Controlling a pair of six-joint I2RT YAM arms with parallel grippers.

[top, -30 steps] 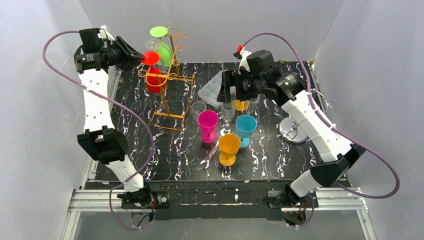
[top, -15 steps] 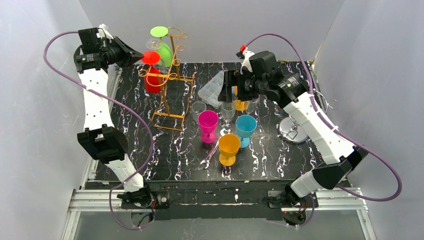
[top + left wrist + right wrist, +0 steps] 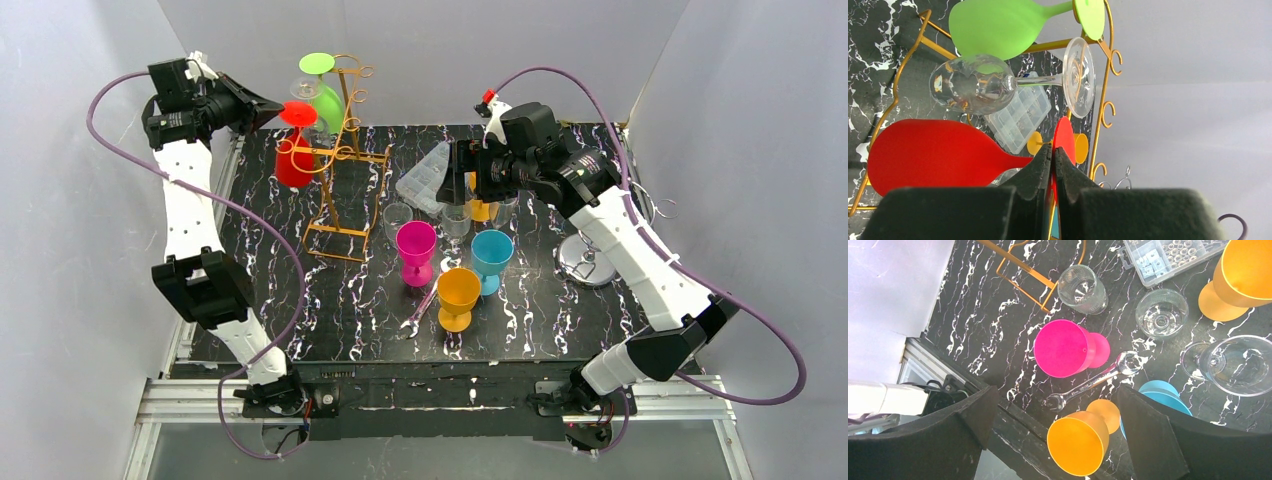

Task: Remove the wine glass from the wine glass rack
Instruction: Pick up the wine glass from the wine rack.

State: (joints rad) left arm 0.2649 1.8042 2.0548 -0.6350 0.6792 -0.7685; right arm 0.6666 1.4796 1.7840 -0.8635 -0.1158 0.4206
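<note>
A gold wire wine glass rack (image 3: 345, 150) (image 3: 1105, 75) stands at the back left of the table. A red wine glass (image 3: 293, 160) (image 3: 933, 155), a green one (image 3: 325, 100) (image 3: 998, 25) and a clear one (image 3: 307, 90) (image 3: 978, 85) hang on it upside down. My left gripper (image 3: 272, 108) (image 3: 1053, 152) is shut on the thin red foot (image 3: 1064, 137) of the red glass, at the rack's left side. My right gripper (image 3: 455, 185) (image 3: 1057, 392) hovers open above the cups in the middle of the table and holds nothing.
On the black marbled table stand a magenta cup (image 3: 416, 245), an orange cup (image 3: 458, 292), a blue cup (image 3: 491, 252), clear glasses (image 3: 397, 218) and a clear parts box (image 3: 425, 178). A wrench (image 3: 420, 312) lies near the front. A chrome stand (image 3: 590, 260) is at the right.
My left jaws have closed on the red glass's foot. The gripper and the red glass have shifted a little to the left. The right arm has barely moved.
</note>
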